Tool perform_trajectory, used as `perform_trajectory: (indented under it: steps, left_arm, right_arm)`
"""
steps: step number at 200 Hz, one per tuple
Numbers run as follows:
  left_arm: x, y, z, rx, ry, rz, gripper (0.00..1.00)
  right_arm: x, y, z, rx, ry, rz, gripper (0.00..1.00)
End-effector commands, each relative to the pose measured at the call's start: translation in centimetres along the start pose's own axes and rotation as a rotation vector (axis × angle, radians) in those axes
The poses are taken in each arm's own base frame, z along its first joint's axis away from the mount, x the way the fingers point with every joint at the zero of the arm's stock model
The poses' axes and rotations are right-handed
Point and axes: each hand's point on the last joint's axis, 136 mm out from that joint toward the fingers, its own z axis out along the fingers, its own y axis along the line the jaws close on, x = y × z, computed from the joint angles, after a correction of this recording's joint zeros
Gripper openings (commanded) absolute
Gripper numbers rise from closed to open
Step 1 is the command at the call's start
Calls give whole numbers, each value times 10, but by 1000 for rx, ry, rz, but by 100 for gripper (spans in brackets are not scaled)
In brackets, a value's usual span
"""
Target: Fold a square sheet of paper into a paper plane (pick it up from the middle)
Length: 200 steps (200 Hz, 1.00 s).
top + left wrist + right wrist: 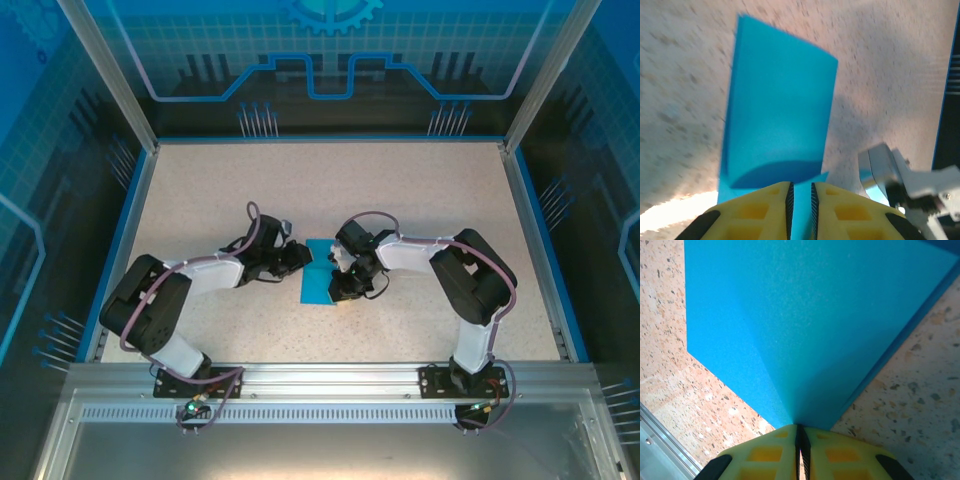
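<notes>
The square sheet of paper lies at the table's middle as a narrow teal rectangle, folded over itself. In the left wrist view its upper flap lifts off the table and casts a curved shadow. My left gripper sits at the paper's left edge. Its yellow jaws stand slightly apart, and teal paper shows through the gap. My right gripper is on the paper's right side. Its jaws are shut on the paper, and a crease runs straight into them.
The speckled beige table top is bounded by a blue frame and dark, blue-patterned walls. An aluminium rail runs along the near edge. A grey metal part of the other arm stands close to the right of my left gripper.
</notes>
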Motion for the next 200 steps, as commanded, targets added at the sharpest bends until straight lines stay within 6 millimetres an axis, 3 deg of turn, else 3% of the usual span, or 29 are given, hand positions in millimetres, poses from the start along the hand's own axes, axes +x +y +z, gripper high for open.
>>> perform_trajectory:
  steps: [1,26,93,154,200]
  left_arm:
    - [18,-2,6,24,39,-12,19]
    - [24,6,19,8,63,-31,17]
    - [17,25,37,-54,35,-59,13]
    - [29,43,35,-96,55,-89,12]
    - [33,48,34,-104,60,-101,12]
  right_arm:
    - [41,-47,20,174,143,92,13]
    - [40,-46,19,164,141,93,13]
    - [29,-28,12,82,85,55,13]
    - [-25,32,-40,-33,-133,-78,14]
    - [-46,40,-20,-33,-113,-71,14]
